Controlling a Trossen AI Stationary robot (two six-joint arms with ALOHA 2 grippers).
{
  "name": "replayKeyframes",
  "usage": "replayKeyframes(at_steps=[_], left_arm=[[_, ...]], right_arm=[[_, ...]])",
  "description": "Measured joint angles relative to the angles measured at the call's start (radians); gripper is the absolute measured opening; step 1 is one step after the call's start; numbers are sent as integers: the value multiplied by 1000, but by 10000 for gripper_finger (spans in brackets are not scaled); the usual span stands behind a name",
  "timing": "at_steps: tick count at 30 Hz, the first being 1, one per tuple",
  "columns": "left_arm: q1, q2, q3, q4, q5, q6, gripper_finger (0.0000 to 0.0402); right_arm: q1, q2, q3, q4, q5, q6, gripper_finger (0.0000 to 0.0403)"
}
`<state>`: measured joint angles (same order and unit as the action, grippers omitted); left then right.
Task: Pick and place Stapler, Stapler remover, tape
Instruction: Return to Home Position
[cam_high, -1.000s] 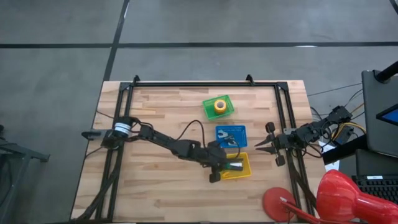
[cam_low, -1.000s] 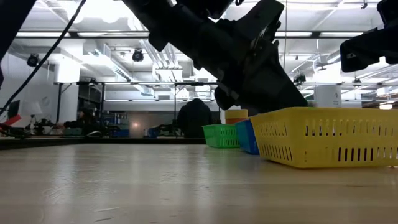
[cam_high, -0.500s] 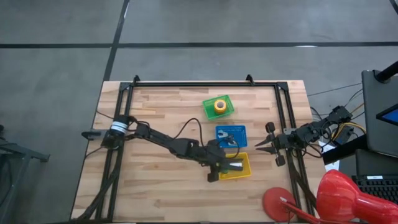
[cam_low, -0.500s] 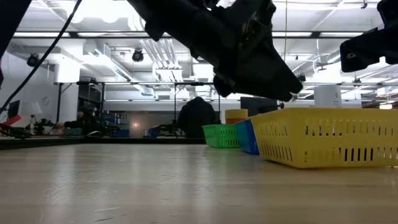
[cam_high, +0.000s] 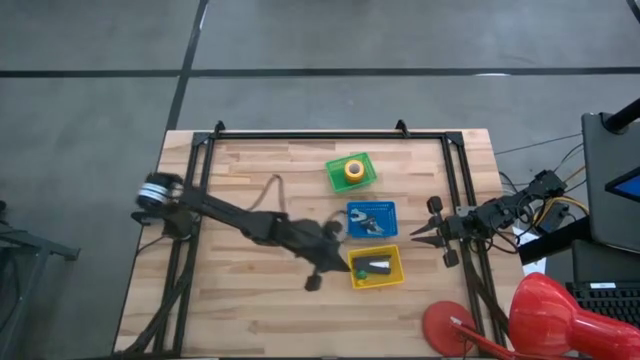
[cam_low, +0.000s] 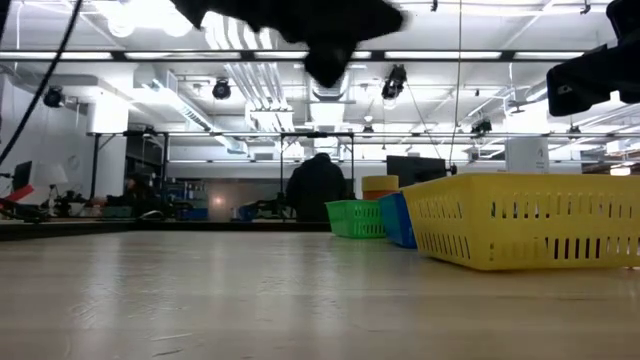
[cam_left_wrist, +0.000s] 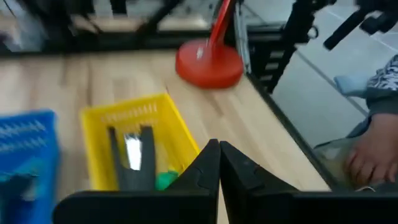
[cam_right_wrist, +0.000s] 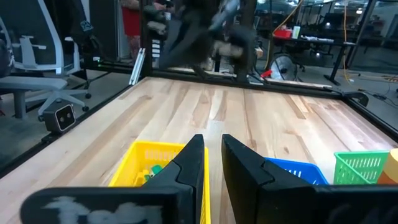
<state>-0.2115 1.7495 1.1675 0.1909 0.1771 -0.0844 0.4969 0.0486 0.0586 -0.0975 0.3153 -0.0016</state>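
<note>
**Sorting done; left arm not yet parked.**
The stapler (cam_high: 378, 265) lies in the yellow bin (cam_high: 377, 285). The tape (cam_high: 352, 170) sits in the green bin (cam_high: 333, 179). The remover (cam_high: 368, 220), as far as I can tell, lies in the blue bin (cam_high: 391, 209). My left claw (cam_left_wrist: 219, 150) hangs closed and empty above the desk (cam_high: 250, 300), just beside the yellow bin. My right claw (cam_right_wrist: 212, 148) waits at the desk's right edge, empty, its fingers a narrow gap apart. My judgement: the only step left is to fold the left arm home.

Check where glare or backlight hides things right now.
Low view: ceiling lights backlight the left arm into a black silhouette. Left wrist view: a white glint sits on the stapler in the yellow bin. High view: even light on the table, no hard shadows.
</note>
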Motion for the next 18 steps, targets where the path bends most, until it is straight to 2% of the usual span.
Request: replayKeyframes(at_steps=[5, 10, 12, 14, 18], left_arm=[[23, -221, -224, 38, -71, 20, 4], [39, -461, -438, 40, -245, 98, 11], [40, -543, -525, 45, -298, 59, 19], [40, -614, -620, 109, -300, 42, 26], [41, -727, -807, 289, -176, 118, 35]], right_arm=[[0, -1, 0, 1, 0, 1, 52], [0, 0, 0, 0, 0, 0, 52], [0, 0, 0, 0, 0, -1, 52], [0, 0, 0, 0, 0, 0, 52], [0, 0, 0, 0, 0, 1, 52]])
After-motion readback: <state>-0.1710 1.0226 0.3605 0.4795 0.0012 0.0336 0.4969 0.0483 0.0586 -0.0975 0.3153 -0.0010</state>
